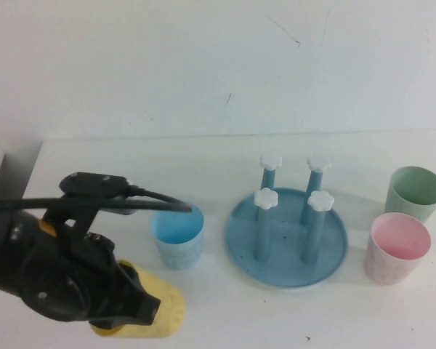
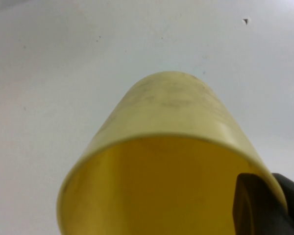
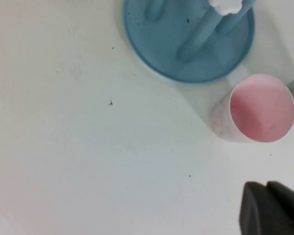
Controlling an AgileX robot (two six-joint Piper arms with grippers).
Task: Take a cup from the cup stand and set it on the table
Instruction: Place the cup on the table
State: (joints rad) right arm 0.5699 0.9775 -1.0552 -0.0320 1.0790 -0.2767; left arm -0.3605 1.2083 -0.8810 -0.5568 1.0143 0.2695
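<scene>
Cup [image 1: 154, 314] is held high above the near left of the table [image 1: 203, 160], well off the cup stand [image 1: 286, 240], its rim pinched by your left gripper [image 1: 134, 304]. You are in the placing step, I judge: next, set it upright on its base and release. Your right gripper [image 3: 270, 208] hangs near the pink cup [image 3: 260, 108], fingers pressed together on nothing.

front left: blocked by left gripper [image 1: 149, 309] clamping yellow cup [image 1: 167, 309]
centre: light blue cup [image 1: 178, 234], cup stand [image 1: 286, 236]
right: pink cup [image 1: 397, 247], green cup [image 1: 416, 192]
far table [image 1: 131, 160]: open

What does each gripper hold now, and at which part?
Left gripper: shut on the plain yellow plastic cup, at its rim, one finger inside. Right gripper: shut, holds nothing.
</scene>
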